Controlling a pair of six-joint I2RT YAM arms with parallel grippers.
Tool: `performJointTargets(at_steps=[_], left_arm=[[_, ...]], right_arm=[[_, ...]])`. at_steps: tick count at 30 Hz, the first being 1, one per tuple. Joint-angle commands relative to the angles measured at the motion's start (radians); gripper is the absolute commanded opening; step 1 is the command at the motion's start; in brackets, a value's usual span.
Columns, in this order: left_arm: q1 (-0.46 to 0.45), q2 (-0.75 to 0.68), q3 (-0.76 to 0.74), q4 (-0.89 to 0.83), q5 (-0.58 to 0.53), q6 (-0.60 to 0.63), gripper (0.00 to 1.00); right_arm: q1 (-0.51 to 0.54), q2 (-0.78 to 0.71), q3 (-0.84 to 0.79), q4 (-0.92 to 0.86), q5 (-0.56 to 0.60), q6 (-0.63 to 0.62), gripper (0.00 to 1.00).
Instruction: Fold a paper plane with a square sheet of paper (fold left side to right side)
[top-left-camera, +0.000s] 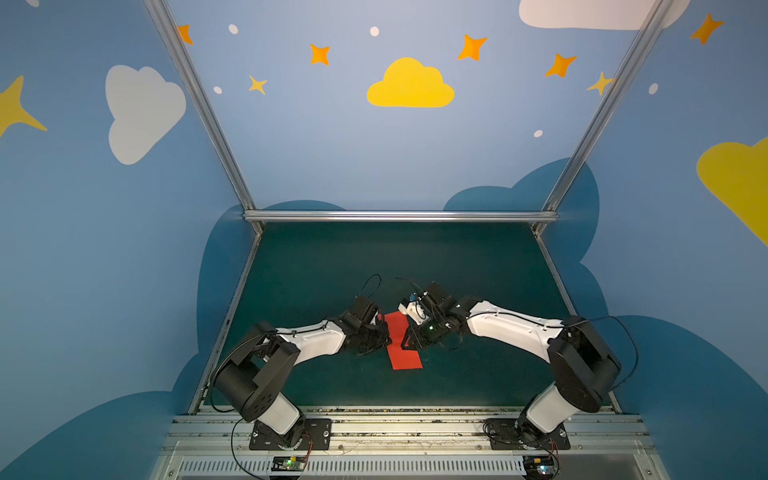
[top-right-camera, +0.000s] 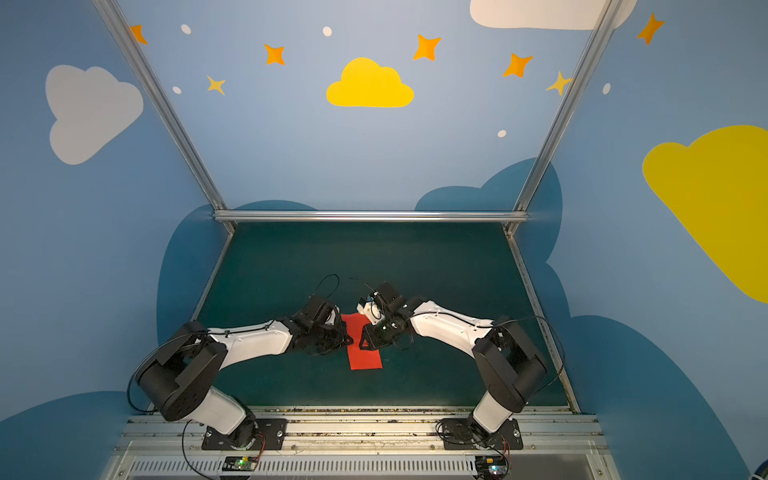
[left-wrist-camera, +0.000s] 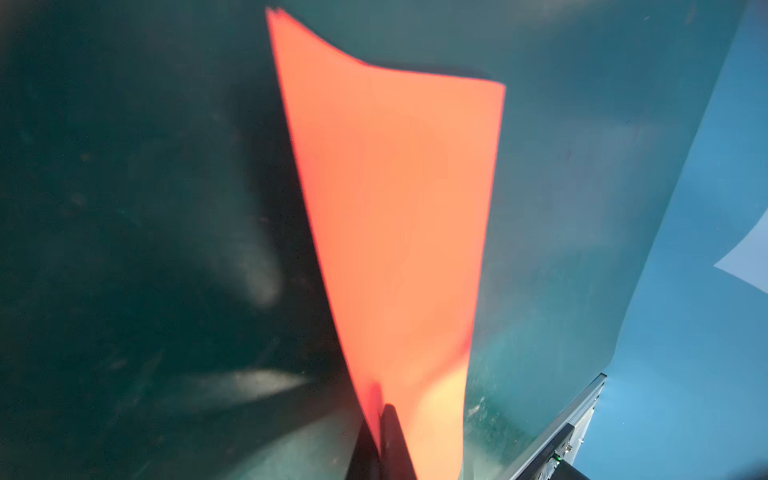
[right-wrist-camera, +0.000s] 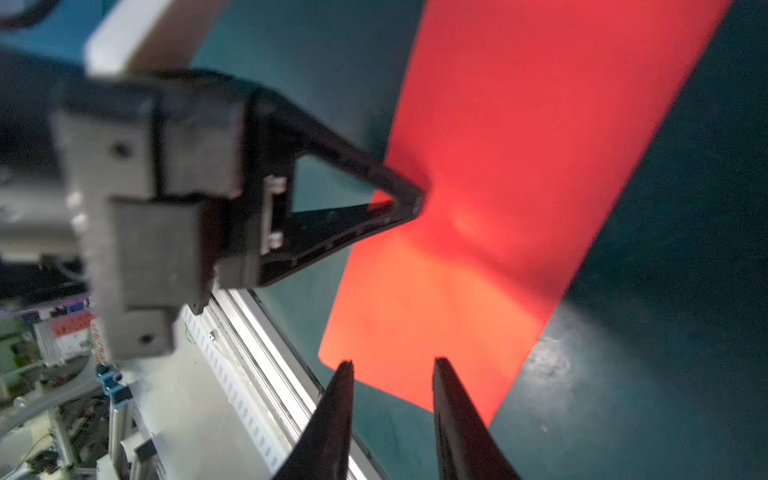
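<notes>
The square sheet of paper (top-left-camera: 405, 360) (top-right-camera: 365, 359) is bright red and shows as a narrow upright rectangle mid-mat, between both arms. My left gripper (top-left-camera: 386, 340) (top-right-camera: 350, 341) is at its left edge. In the left wrist view that gripper (left-wrist-camera: 384, 415) is shut on the paper (left-wrist-camera: 395, 208), which lifts away from the jaws. My right gripper (top-left-camera: 406, 341) (top-right-camera: 363, 343) is at the paper's right edge. In the right wrist view it (right-wrist-camera: 392, 365) stands open over the paper's (right-wrist-camera: 519, 166) near corner, nothing between the fingers. No paper plane shape is in view.
A dark green mat (top-left-camera: 478, 270) covers the table, boxed by aluminium rails at the back (top-left-camera: 399, 216) and sides. A slotted metal rail (top-left-camera: 374, 465) and both arm bases run along the front edge. Blue painted walls surround the cell.
</notes>
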Motion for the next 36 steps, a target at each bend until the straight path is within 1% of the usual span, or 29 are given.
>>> performJointTargets(at_steps=[1,5,8,13,17,22,28,36], left_arm=[[0.011,0.015,0.019,-0.044,0.021,0.014,0.03],[0.02,0.02,0.022,-0.051,0.039,0.021,0.03],[0.028,0.02,0.018,-0.05,0.053,0.023,0.03],[0.037,0.018,0.019,-0.057,0.065,0.03,0.03],[0.042,0.02,0.02,-0.056,0.071,0.031,0.03],[0.042,0.024,0.018,-0.054,0.081,0.034,0.03],[0.044,0.018,0.016,-0.059,0.084,0.039,0.03],[0.043,0.013,0.013,-0.07,0.082,0.046,0.03]], right_arm=[[0.083,-0.039,-0.037,-0.028,0.142,0.003,0.4],[0.194,-0.037,-0.048,-0.015,0.301,0.02,0.48],[0.251,-0.022,-0.058,0.025,0.394,0.032,0.52],[0.311,0.008,-0.063,0.09,0.499,0.039,0.6],[0.335,0.028,-0.063,0.128,0.534,0.041,0.66],[0.358,0.059,-0.038,0.141,0.558,0.039,0.67],[0.388,0.117,0.007,0.091,0.657,0.067,0.66],[0.387,0.09,0.004,0.079,0.68,0.076,0.62]])
